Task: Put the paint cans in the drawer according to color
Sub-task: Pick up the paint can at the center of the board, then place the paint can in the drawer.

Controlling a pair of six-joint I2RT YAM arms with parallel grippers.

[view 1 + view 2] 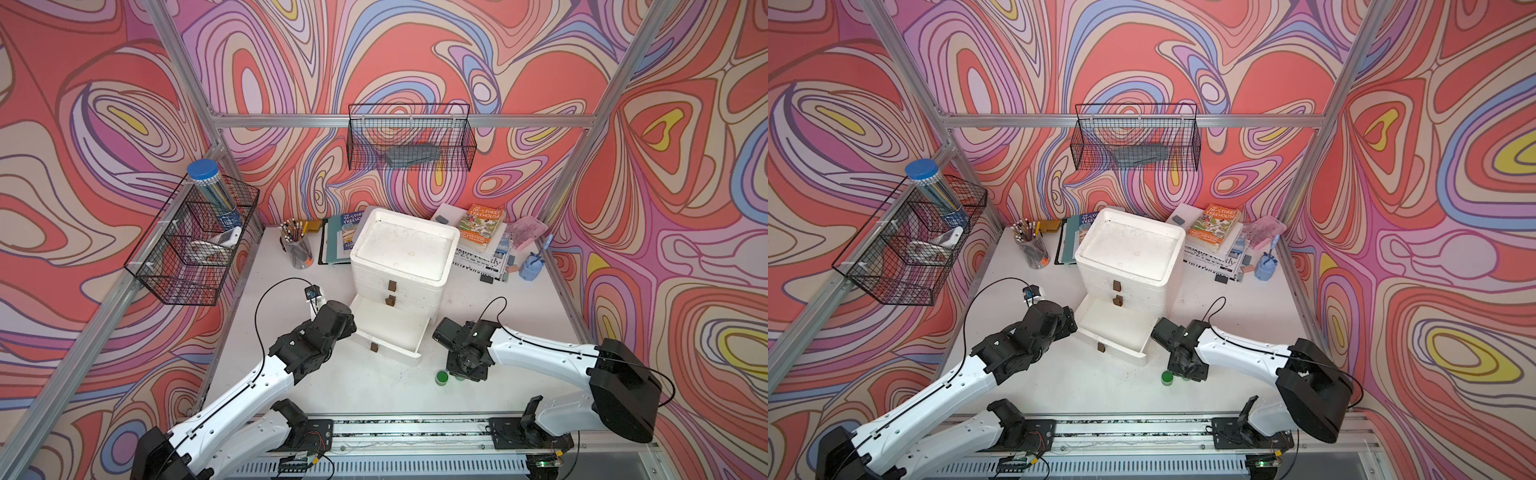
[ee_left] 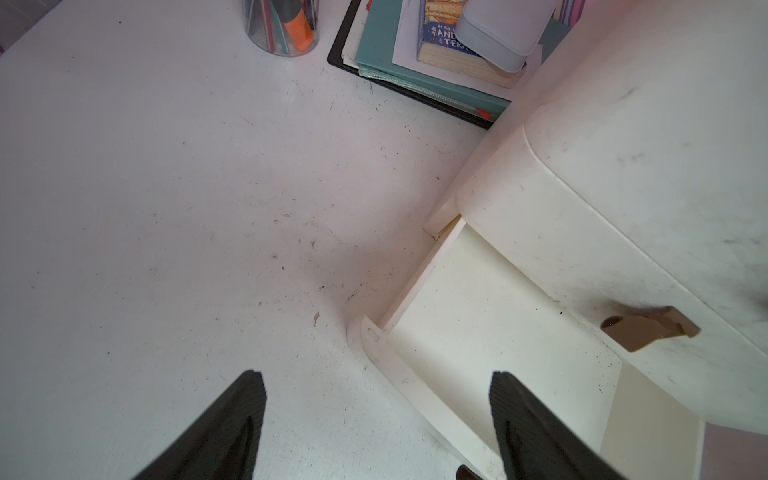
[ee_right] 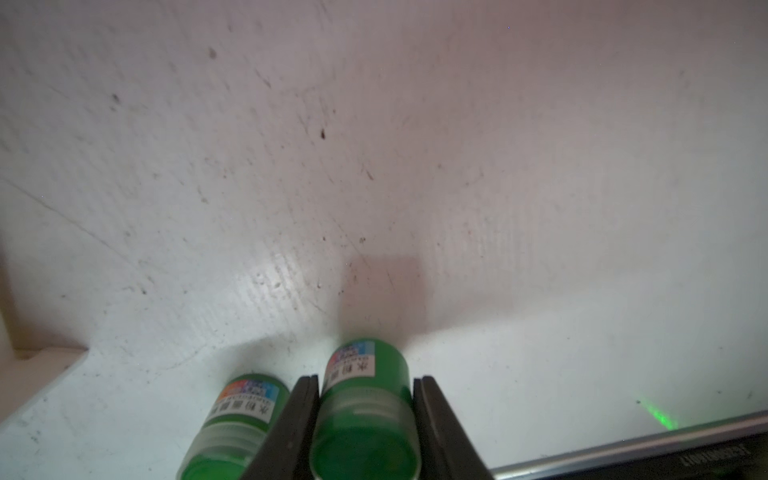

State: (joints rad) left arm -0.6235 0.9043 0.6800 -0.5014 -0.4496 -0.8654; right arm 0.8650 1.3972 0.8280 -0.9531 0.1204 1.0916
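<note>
The right gripper (image 3: 366, 379) pinches one green paint can (image 3: 365, 415); the second green can (image 3: 245, 411) crowds just outside one finger. The left gripper (image 2: 376, 374) stands spread wide, the open drawer (image 2: 478, 311) beside one fingertip.

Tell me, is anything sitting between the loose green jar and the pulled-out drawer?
No. In a top view, only bare white table separates the loose green jar from the open drawer.

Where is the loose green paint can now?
In both top views the loose green can stands beside the right gripper, off the open drawer's right front corner.
</note>
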